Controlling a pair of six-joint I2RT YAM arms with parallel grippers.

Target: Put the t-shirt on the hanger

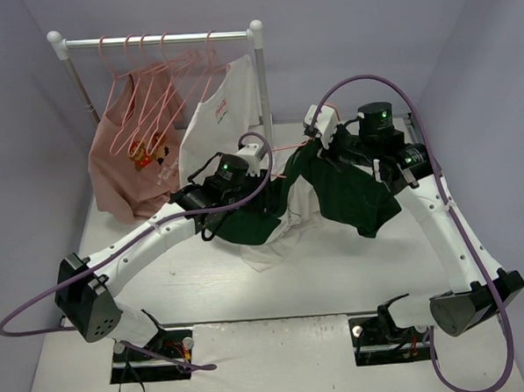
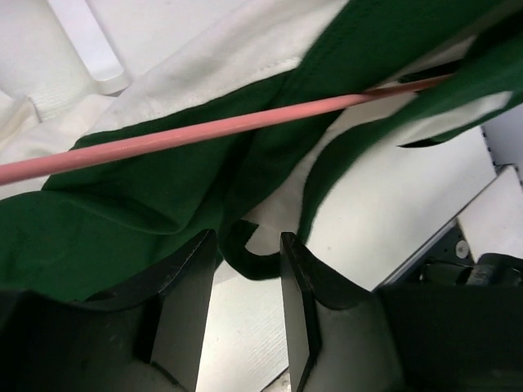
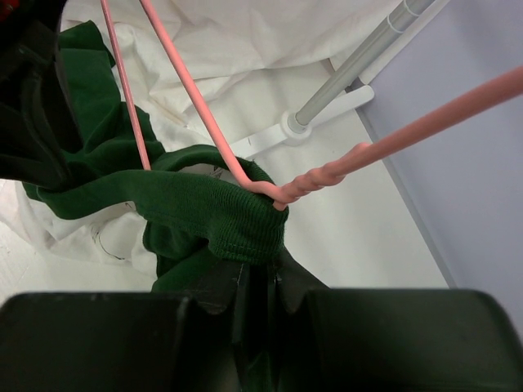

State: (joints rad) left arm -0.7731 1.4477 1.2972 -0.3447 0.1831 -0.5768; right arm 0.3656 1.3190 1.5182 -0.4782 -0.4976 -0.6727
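Observation:
The t-shirt (image 1: 350,196), white with dark green sleeves, hangs bunched between my two arms above the table's middle. A thin pink hanger (image 1: 286,148) runs through it. My right gripper (image 3: 260,269) is shut on the green ribbed collar (image 3: 212,212), and the hanger's twisted neck (image 3: 319,175) comes out through that collar just above the fingers. In the left wrist view the hanger's bar (image 2: 204,131) crosses over green cloth (image 2: 122,212). My left gripper (image 2: 249,253) stands open below it, with a curl of green hem (image 2: 245,263) between its fingertips and bare table showing in the gap.
A white clothes rack (image 1: 157,39) stands at the back left with several pink hangers (image 1: 150,79), a salmon-pink shirt (image 1: 124,168) and a white shirt (image 1: 222,110). Its pole (image 3: 359,61) and foot (image 3: 270,139) lie close behind the held collar. Grey walls close in both sides.

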